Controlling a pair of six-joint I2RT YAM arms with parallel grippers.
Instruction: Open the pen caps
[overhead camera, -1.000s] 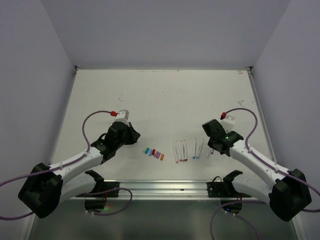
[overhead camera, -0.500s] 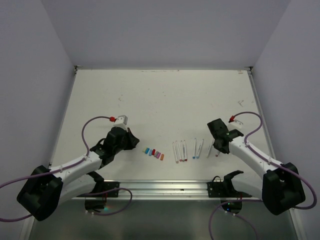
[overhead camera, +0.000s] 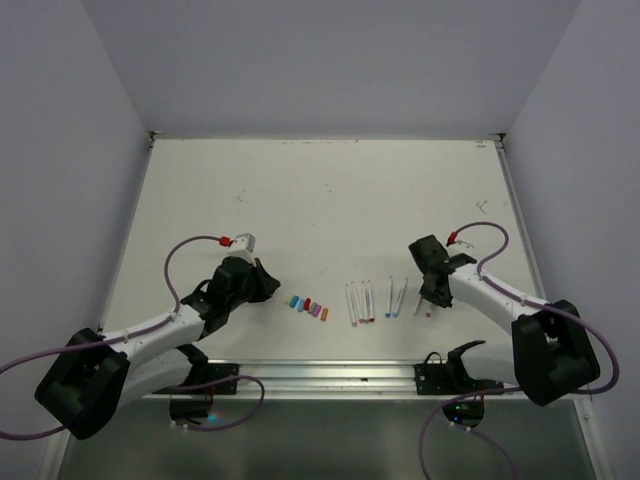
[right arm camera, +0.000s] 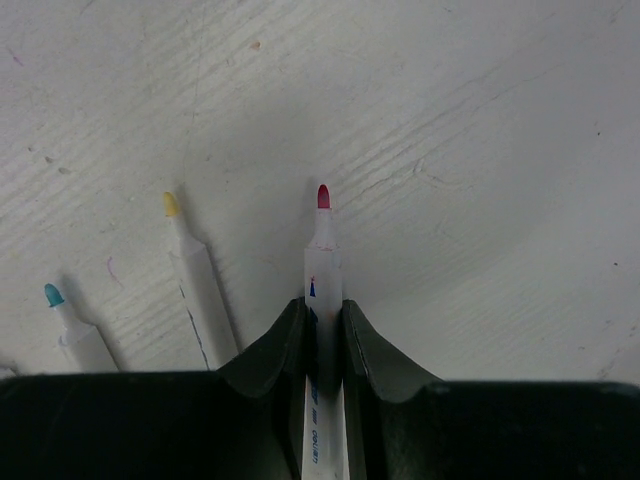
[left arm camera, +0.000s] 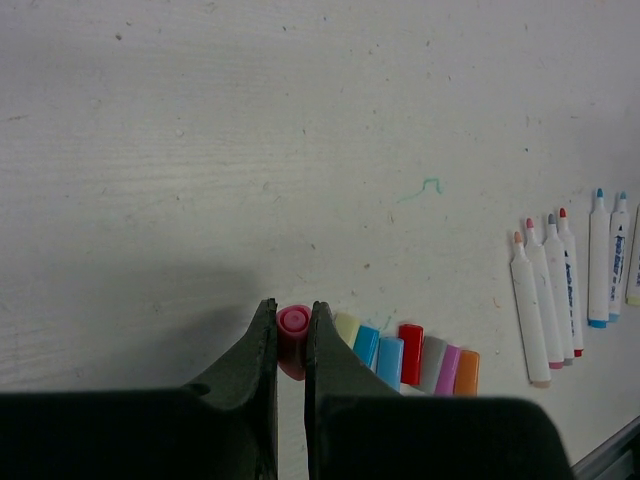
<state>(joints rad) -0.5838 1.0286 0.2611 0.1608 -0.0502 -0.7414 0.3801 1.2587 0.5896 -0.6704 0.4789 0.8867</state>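
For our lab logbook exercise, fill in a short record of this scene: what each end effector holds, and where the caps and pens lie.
Left end effector: shut on a pink cap, right beside the cap row
Right end effector: shut on a red-tipped pen, tip bare
Cap row: loose caps lying side by side on the table
Other pens: lying roughly parallel, to the right of the cap row
Task status: every pen tip in view is uncapped
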